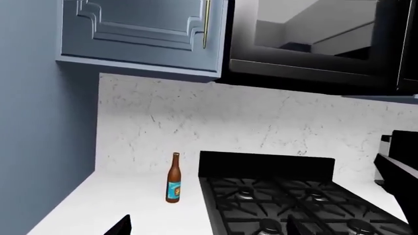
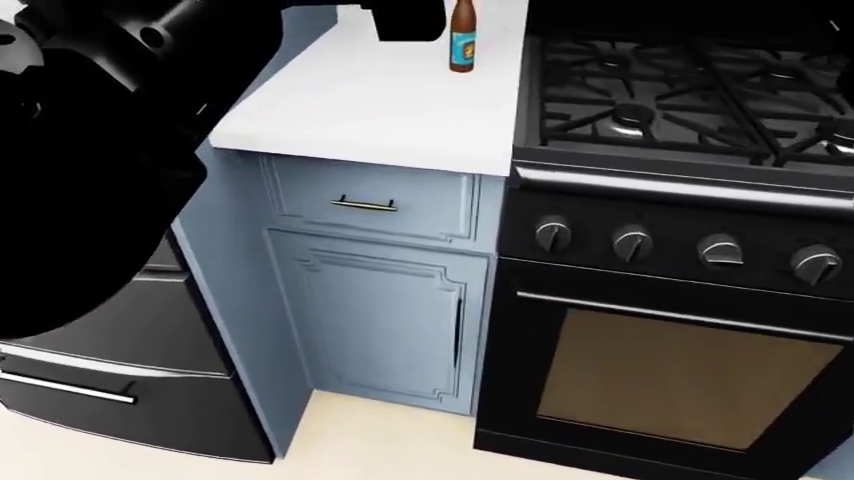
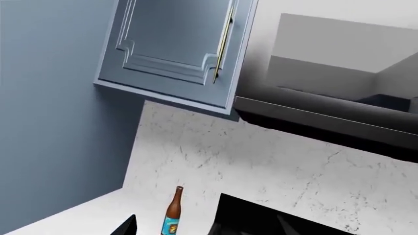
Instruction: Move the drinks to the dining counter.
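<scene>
One of the drinks, a brown glass bottle with a blue label (image 2: 462,40), stands upright on the white countertop (image 2: 374,105) next to the black gas stove (image 2: 681,90). In the left wrist view the bottle (image 1: 174,178) is ahead of my left gripper (image 1: 209,229), which is open with its dark fingertips (image 1: 121,226) wide apart and nothing between them. My right gripper (image 3: 205,227) is open too, and the bottle (image 3: 174,211) stands farther off, in line with the gap. In the head view my dark arm, close to the camera, shows just left of the bottle. The dining counter is out of view.
A blue wall cabinet (image 1: 144,29) and a black microwave (image 1: 313,39) hang above the marble backsplash (image 1: 261,122). A blue side panel (image 1: 39,122) bounds the countertop on the left. Below are a blue drawer and door (image 2: 380,290) and the oven front (image 2: 681,370).
</scene>
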Robot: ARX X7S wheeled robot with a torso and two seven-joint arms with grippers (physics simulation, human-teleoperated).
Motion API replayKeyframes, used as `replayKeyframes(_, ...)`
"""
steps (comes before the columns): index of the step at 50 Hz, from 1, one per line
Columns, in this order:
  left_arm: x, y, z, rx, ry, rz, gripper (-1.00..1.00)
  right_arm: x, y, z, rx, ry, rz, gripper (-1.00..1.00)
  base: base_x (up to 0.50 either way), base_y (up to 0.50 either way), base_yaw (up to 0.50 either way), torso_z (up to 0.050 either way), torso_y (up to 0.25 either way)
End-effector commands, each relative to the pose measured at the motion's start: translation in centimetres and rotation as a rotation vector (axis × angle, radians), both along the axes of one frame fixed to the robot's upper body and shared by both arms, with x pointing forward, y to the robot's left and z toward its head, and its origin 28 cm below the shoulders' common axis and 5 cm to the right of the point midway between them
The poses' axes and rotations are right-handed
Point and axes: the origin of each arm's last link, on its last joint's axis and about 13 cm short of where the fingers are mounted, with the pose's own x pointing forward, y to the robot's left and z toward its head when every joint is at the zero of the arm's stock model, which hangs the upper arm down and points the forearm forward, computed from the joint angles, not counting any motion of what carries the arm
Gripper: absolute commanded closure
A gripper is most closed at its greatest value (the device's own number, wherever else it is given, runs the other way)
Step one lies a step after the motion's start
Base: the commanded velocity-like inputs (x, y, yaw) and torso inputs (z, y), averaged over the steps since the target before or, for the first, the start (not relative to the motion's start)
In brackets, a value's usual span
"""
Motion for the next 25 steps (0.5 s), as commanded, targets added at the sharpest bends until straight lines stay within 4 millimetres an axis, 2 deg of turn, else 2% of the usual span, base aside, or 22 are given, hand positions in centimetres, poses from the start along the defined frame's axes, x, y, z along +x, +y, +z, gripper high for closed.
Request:
replayKeyframes(1,0.12,-0.03,-0.16,0.005,0.006,0.003,-1.0,-0.01,0.0,0.0,0.001,-0.001,0.004,-1.0,0.5,0.05,0.0,0.0,0.01)
replayKeyframes(9,0.09,-0.02,-0.08,0.004,0.003,0.002,-1.0,-0.03,0.02,0.02,0.006,0.004,0.006,-1.0,0.5,0.03,0.0,0.0,0.001)
replayKeyframes(15,0.05,0.0,-0.03,0.004,0.001,0.002,-1.0,-0.05,0.03,0.05,0.024,0.003,0.013,-1.0,0.32,-0.39,0.0,0.0,0.002)
replayKeyframes(25,0.07,0.02,-0.01,0.003,0.001,0.004,-1.0,-0.03,0.05,0.03,0.014,-0.002,0.0,-1.0,0.18,-0.45,0.0,0.0,0.0)
